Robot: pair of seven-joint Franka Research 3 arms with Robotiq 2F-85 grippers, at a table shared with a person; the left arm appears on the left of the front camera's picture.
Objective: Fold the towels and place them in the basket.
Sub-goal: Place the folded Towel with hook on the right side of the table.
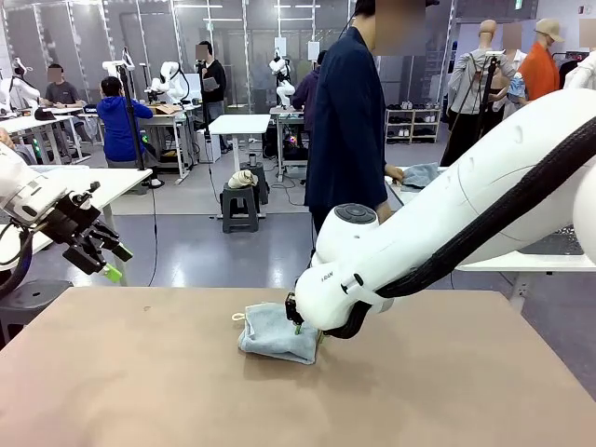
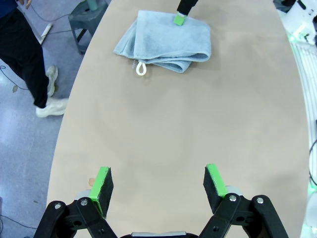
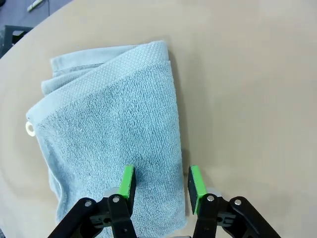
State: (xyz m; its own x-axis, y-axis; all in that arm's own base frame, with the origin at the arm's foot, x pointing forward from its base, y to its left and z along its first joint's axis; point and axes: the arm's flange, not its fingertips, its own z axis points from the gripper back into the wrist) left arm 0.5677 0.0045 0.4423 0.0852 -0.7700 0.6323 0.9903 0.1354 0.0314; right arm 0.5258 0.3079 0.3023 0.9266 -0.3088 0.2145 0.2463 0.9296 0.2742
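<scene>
Our right gripper (image 3: 161, 174) down on the folded towel (image 1: 277, 333), jaws partly apart astride its edge, our left gripper (image 2: 158, 174) well apart from the towel, jaws wide

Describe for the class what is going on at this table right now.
The right gripper is down on a folded towel lying on the table. Its jaws are partly apart, near one edge of the cloth, and the towel is not lifted. The left gripper hovers over the bare tabletop with its jaws wide and holds nothing. A person stands at the far side, turned away from the table.
</scene>
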